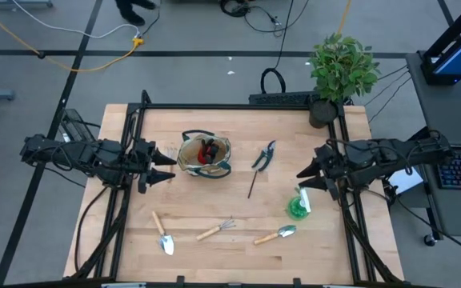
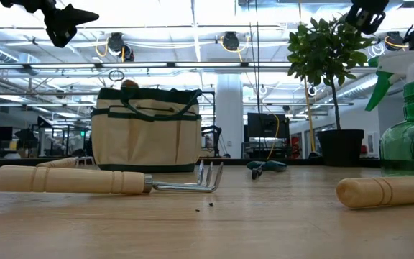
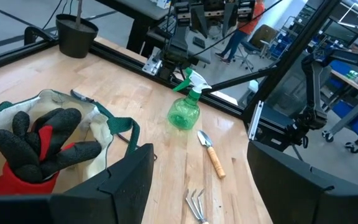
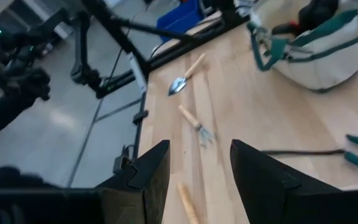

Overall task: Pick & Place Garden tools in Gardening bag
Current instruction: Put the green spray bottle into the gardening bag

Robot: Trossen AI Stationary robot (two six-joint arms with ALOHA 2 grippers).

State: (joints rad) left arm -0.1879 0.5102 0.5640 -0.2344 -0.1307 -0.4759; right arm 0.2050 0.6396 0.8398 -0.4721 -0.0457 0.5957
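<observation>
While both grippers hang open, left gripper (image 1: 166,166) just left of the gardening bag (image 1: 204,156), its raised loop handles could snag descending fingers and tip it.

From straight overhead we see the whole pale wooden table (image 1: 238,248); level at tabletop height, close behind the wooden-handled rake (image 2: 106,180); both share the tan fabric bag (image 1: 205,155).

Two trowels (image 1: 164,234) (image 1: 276,235), two rakes (image 1: 216,230), one shears (image 1: 264,155), one stick (image 1: 251,185), one spray bottle (image 1: 298,204), one glove (image 1: 207,151), one bag (image 1: 204,155) are seen.
</observation>
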